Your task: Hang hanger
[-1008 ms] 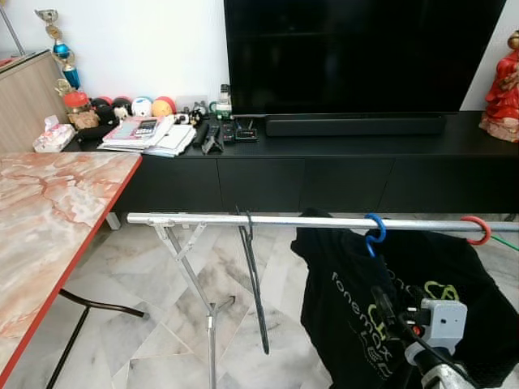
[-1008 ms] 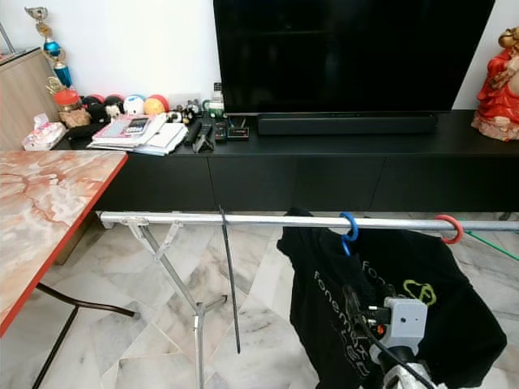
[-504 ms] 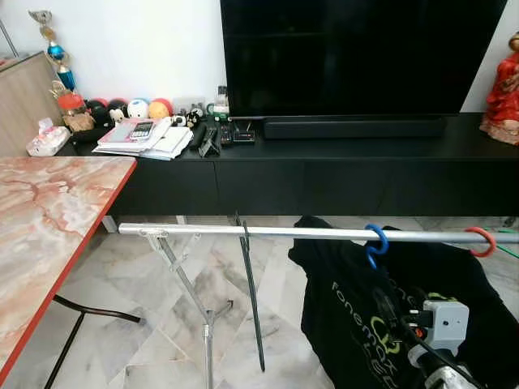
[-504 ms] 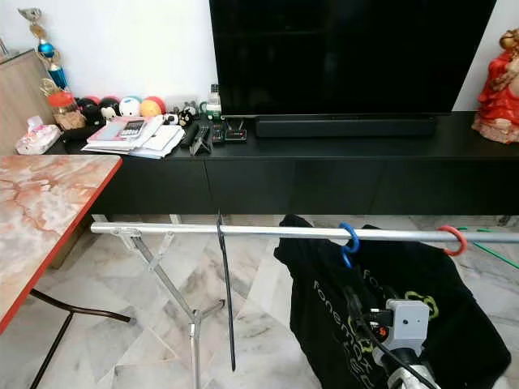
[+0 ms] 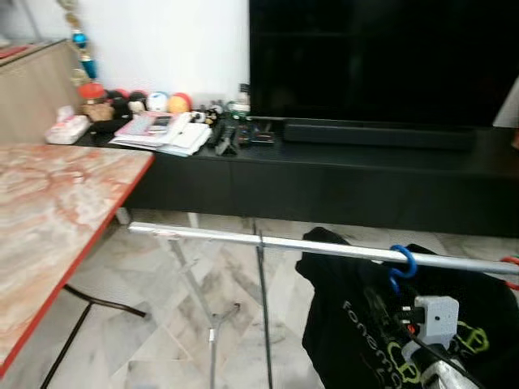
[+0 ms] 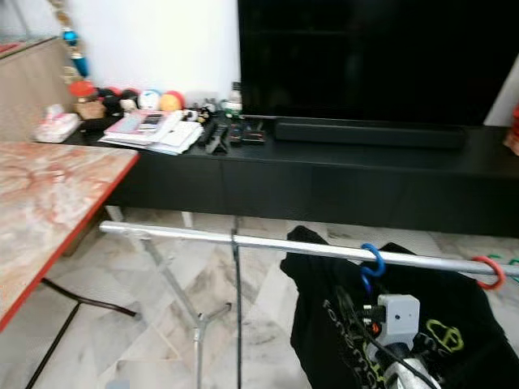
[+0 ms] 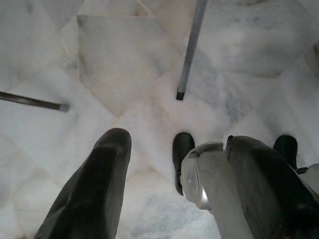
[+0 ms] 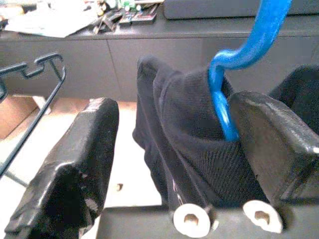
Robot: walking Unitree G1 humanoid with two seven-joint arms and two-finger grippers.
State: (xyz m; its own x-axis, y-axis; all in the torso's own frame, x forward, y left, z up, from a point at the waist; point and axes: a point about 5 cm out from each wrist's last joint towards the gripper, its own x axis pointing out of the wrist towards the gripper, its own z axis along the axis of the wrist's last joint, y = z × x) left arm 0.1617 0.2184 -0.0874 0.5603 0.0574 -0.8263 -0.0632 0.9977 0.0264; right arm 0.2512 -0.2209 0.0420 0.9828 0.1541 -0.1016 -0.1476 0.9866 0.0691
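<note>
Marble floor under a rail before a black TV cabinet. The right gripper, fingers spread, flanks the blue hanger carrying a black shirt, hooked over the rail just beyond. The left gripper gapes floorward.

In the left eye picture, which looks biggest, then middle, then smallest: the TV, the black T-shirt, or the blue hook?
1. TV, the largest as it looks.
2. Black T-shirt, clearly smaller, though it hangs nearer the camera and is partly cut off.
3. Blue hook on the metal rail, by far the smallest.
</note>
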